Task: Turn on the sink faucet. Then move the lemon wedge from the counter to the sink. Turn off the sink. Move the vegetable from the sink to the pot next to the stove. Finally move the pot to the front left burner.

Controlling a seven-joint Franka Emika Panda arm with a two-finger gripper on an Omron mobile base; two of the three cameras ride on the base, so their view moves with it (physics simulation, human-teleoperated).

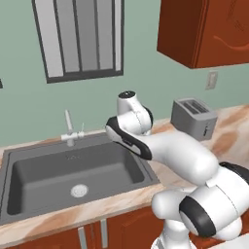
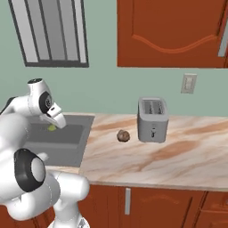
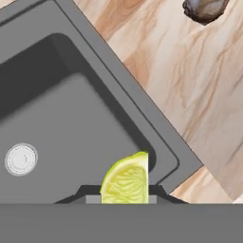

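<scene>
Pincer (image 3: pixel 124 199) clamped on lemon wedge (image 3: pixel 126 179) above sink (image 3: pixel 71 118) | risk: wedge dropped near rim, bounced onto table (image 3: pixel 190 85).

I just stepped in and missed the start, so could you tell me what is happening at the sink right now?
The robot arm's gripper is shut on the lemon wedge and holds it over the sink, near the basin's right side. The drain lies below, to one side. On the counter sit a brown lump and a toaster. No water shows at the sink faucet.
</scene>
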